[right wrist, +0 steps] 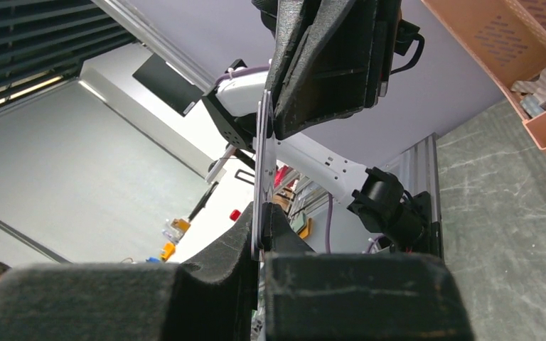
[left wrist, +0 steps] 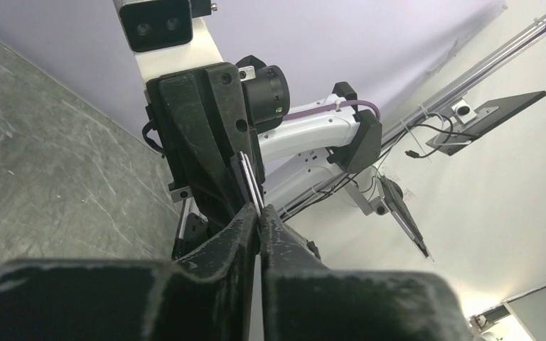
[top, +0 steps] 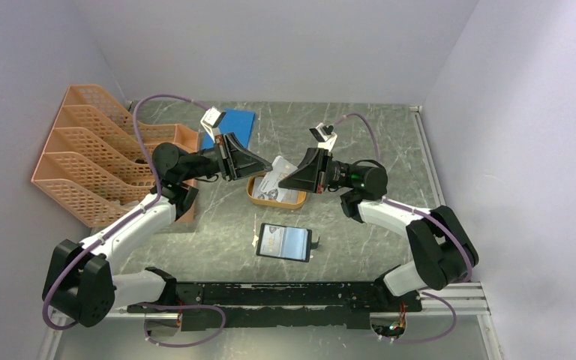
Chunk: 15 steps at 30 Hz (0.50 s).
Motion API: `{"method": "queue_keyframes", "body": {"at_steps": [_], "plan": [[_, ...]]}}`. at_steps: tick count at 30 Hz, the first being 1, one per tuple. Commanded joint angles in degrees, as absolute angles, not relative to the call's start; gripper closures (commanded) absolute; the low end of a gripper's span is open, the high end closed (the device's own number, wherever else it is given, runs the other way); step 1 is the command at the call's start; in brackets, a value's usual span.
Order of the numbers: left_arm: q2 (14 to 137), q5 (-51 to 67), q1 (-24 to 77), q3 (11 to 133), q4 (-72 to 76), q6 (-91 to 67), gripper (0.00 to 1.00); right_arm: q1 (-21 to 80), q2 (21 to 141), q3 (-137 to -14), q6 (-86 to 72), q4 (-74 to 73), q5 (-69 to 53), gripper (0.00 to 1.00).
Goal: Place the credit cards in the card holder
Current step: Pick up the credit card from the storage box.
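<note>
Stage: early | card holder [top: 285,242] open on desk [top: 360,247], lower centre, one card inside, in left pocket | credit card [right wrist: 261,163] pinched by both left hand [left wrist: 259,209] and right hand [right wrist: 261,217] above orange dish [top: 253,193] | other cards [top: 276,184] in dish, pending

A grey-green marbled pattern is shown by the tabletop [top: 217,225], a peach lattice by the file rack [top: 82,150] at nine o'clock, plain blue by the sheet [top: 236,124] at twelve o'clock. The oval dish [top: 255,196] is coloured orange, the card holder [top: 285,242] black with bluish-clear pockets, the credit card [right wrist: 261,170] pale grey
</note>
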State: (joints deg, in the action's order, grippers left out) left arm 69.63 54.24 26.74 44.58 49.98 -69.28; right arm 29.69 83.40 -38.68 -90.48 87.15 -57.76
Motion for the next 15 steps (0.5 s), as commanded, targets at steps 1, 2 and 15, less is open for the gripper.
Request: {"method": "queue_keyframes", "body": {"at_steps": [1, 2, 15], "plan": [[69.26, 55.35, 26.98, 43.76, 51.71, -68.45, 0.95, 30.36, 82.88, -41.11, -89.79, 96.52, -58.50, 1.00], [69.14, 55.45, 27.06, 43.85, 51.76, -68.45, 0.95, 30.36, 82.56, -41.07, -89.14, 95.53, -58.61, 1.00], [68.00, 48.55, 26.43, 44.76, 38.98, -61.49, 0.95, 29.37, 80.08, -37.50, -80.08, 79.00, -54.24, 0.87]]}}
